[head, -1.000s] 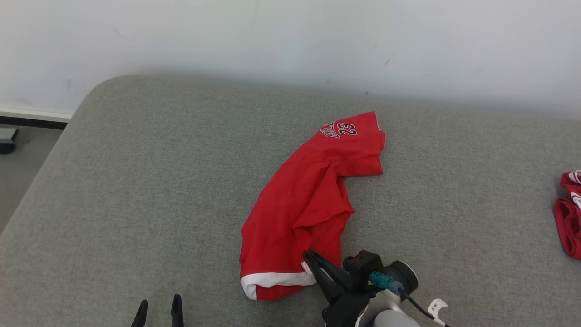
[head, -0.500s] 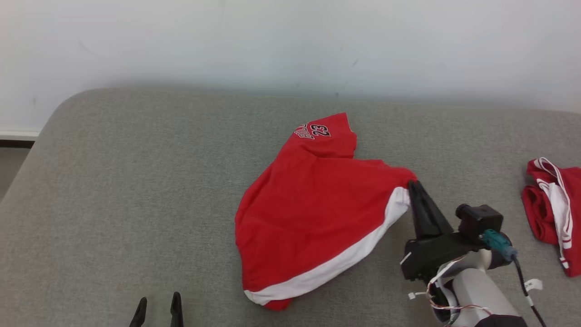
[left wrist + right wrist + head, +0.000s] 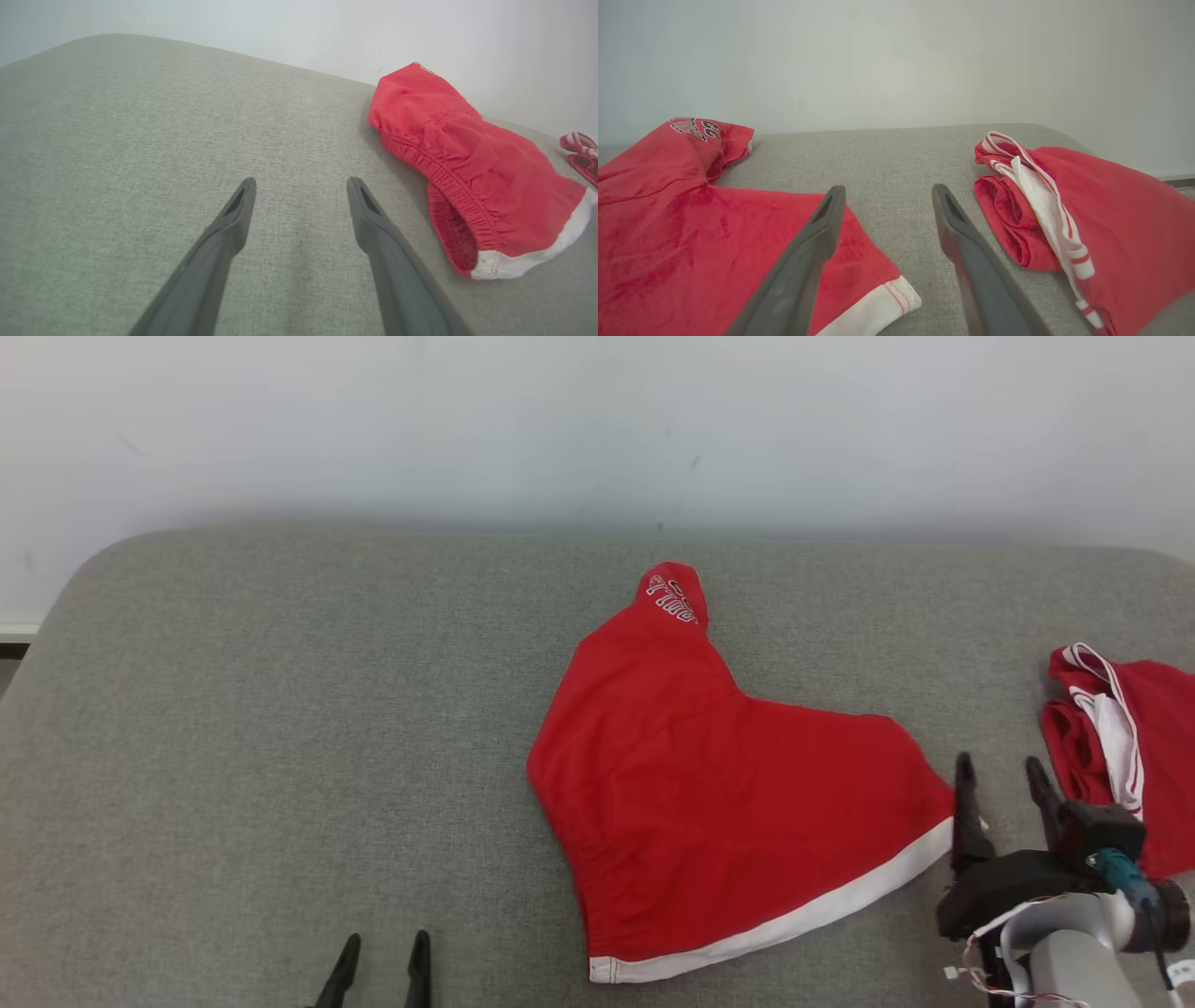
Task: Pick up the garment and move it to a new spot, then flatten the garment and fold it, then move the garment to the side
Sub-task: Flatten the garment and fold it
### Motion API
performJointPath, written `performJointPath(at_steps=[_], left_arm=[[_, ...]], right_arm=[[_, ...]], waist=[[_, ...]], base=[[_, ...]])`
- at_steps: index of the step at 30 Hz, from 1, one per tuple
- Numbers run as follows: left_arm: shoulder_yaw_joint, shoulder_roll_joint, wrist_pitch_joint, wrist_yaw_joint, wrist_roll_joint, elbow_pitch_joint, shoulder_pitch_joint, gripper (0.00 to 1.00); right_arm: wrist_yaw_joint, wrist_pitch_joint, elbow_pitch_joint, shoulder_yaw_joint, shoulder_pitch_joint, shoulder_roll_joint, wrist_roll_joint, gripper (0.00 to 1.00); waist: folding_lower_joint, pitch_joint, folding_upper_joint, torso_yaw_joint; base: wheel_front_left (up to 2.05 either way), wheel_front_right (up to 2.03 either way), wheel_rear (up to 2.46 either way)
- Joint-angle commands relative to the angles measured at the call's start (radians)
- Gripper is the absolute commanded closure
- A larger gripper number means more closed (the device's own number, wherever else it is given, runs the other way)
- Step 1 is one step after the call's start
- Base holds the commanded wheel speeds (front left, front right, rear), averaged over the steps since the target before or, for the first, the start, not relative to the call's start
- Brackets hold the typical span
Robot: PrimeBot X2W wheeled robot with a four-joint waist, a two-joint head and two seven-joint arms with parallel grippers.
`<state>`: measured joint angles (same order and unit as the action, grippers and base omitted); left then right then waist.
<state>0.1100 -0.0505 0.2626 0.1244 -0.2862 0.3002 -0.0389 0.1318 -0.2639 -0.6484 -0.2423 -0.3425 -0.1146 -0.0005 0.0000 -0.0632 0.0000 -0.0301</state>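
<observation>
Two end effectors: the right end effector (image 3: pixel 999 765) is standing wide open and gripping nothing, just beside the white-hemmed corner of the garment (image 3: pixel 738 803). The left end effector (image 3: pixel 385 943) is likewise gaping empty, well apart from it. One red garment is lying spread near the middle of one grey padded surface (image 3: pixel 280 709), and one second red-and-white garment (image 3: pixel 1134 737) is sitting bunched toward the right.

Grey fabric cushion (image 3: pixel 280 756), plain white wall (image 3: pixel 560 429), perhaps skirting (image 3: pixel 11 629) at left
</observation>
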Motion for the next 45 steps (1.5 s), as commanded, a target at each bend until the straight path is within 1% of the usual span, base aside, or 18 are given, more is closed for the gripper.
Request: performJointPath(at_steps=[1,7,12,15,18,19,26,30,33,34,35,36,37,41,45], left_arm=[[0.013,0.000,0.003,0.005,0.009,-0.004,0.013,0.00],[0.093,0.000,0.003,0.006,0.004,-0.025,0.027,0.00],[0.198,0.000,0.003,0.006,-0.044,-0.031,0.055,0.00],[0.244,-0.002,0.003,0.005,-0.074,-0.003,0.073,0.00],[0.277,-0.001,0.003,0.006,-0.107,0.055,0.099,0.00],[0.277,-0.001,0.003,0.006,-0.107,0.055,0.099,0.00],[0.311,-0.002,0.003,0.006,-0.159,0.168,0.152,0.00],[0.303,-0.001,0.003,0.006,-0.155,0.202,0.178,0.00],[0.275,-0.001,0.003,0.006,-0.143,0.209,0.194,0.00],[0.266,-0.001,0.003,0.006,-0.131,0.212,0.197,0.10],[0.258,-0.001,0.003,0.006,-0.125,0.214,0.201,0.55],[0.253,-0.001,0.003,0.006,-0.118,0.217,0.204,0.93],[0.249,-0.001,0.003,0.006,-0.113,0.221,0.206,1.00],[0.188,-0.002,0.003,0.005,-0.079,0.234,0.224,1.00],[0.123,-0.006,0.003,0.005,-0.011,0.238,0.242,1.00]], right_arm=[[-0.003,0.000,0.023,-0.005,0.020,0.018,-0.018,0.00],[-0.003,0.000,0.116,0.017,0.059,0.051,-0.026,0.00],[-0.003,0.000,0.139,0.029,0.095,0.058,-0.020,0.00],[-0.003,0.000,0.144,0.035,0.099,0.062,-0.019,0.00],[-0.003,0.000,0.146,0.043,0.095,0.063,-0.020,0.00],[-0.003,0.000,0.146,0.043,0.095,0.063,-0.020,0.00],[-0.003,0.000,0.149,0.050,0.080,0.064,-0.013,0.00],[-0.003,0.000,0.153,0.052,0.080,0.065,-0.009,0.00],[-0.003,0.000,0.153,0.057,0.073,0.065,0.001,0.00],[-0.003,0.000,0.153,0.058,0.072,0.065,0.003,0.00],[-0.003,0.000,0.150,0.061,0.071,0.065,0.007,0.00],[-0.003,0.000,0.148,0.063,0.068,0.065,0.011,0.00],[-0.003,0.000,0.147,0.065,0.065,0.065,0.013,0.00],[-0.003,0.000,0.145,0.070,0.059,0.065,0.025,0.00],[-0.003,0.000,0.140,0.072,0.062,0.065,0.033,0.00]], waist=[[0.0000,-0.005,0.0000,0.015],[0.0000,-0.016,0.0000,0.057],[0.0000,-0.027,0.0000,0.091],[0.0000,-0.038,0.0000,0.111],[0.0000,-0.049,0.0000,0.133],[0.0000,-0.049,0.0000,0.133],[0.0000,-0.071,0.0000,0.163],[0.0000,-0.083,0.0000,0.171],[0.0000,-0.095,0.0000,0.174],[0.0000,-0.099,0.0000,0.174],[0.0000,-0.102,0.0000,0.174],[0.0000,-0.105,0.0000,0.175],[0.0000,-0.108,0.0000,0.175],[0.0000,-0.119,0.0000,0.175],[0.0000,-0.124,0.0000,0.173]], base=[[0.00,0.00,0.00],[0.00,0.00,0.00],[0.00,0.00,0.00],[0.00,0.00,0.00],[0.00,0.00,0.00],[0.00,0.00,0.00],[0.00,0.00,0.00],[0.00,0.00,0.00],[0.00,0.00,0.00],[0.00,0.00,0.00],[0.00,0.00,0.00],[0.00,0.00,0.00],[0.00,0.00,0.00],[0.00,0.00,0.00],[0.00,0.00,0.00]])
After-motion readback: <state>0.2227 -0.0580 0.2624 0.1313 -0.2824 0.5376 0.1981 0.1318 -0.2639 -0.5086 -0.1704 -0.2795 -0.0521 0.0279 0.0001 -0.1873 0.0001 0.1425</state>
